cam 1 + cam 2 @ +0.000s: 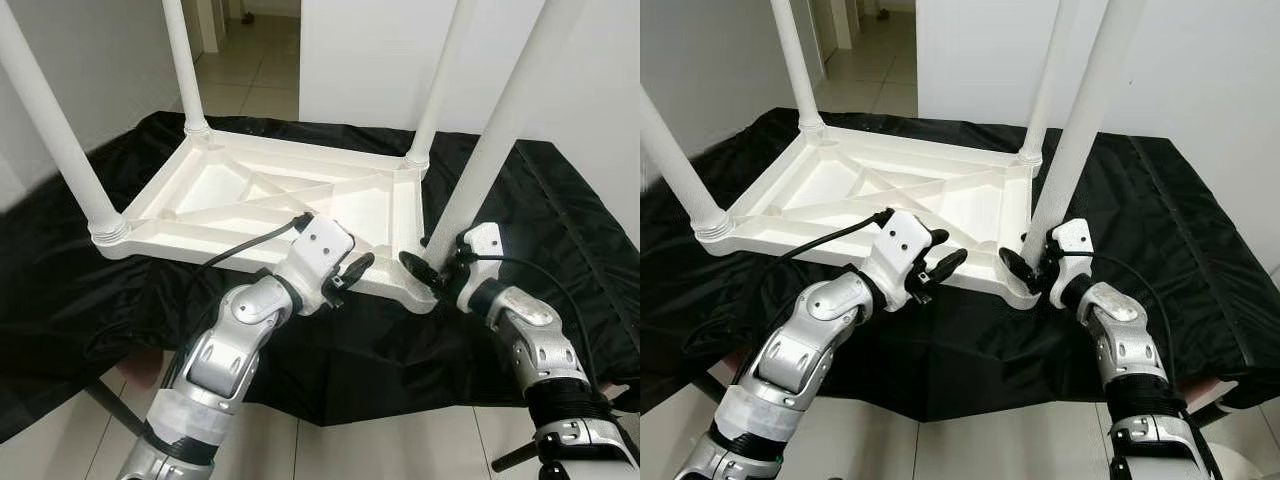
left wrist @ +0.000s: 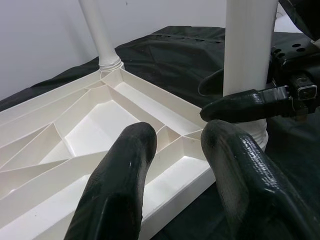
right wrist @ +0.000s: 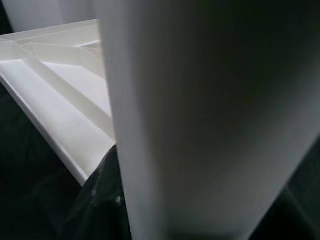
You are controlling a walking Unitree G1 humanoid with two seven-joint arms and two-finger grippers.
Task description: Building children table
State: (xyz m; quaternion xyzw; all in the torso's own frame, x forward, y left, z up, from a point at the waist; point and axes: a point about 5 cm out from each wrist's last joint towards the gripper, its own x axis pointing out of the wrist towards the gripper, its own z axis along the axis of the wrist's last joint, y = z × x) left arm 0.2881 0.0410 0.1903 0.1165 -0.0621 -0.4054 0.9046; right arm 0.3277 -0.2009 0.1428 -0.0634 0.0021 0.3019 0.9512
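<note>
So my table (image 1: 270, 205) sits upside down on the black cloth (image 1: 560, 220), legs straight up. Right gripper (image 1: 432, 268) pinches the near-right leg (image 1: 490, 150) at its base; left gripper (image 1: 350, 272) hovers spread, touching nothing.

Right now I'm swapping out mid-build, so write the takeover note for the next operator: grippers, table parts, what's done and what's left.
Right gripper: fingers around the base of the near-right leg, at its corner socket; looks clamped on it.
Left gripper: open, holding nothing, hovering at the near edge of the tabletop.
Tabletop lies upside down on the black cloth. All four legs stand in their corners.
Done: legs placed.
Left: whether the near-right leg is fully seated can't be judged; probably finish it, then turn the table upright.
</note>
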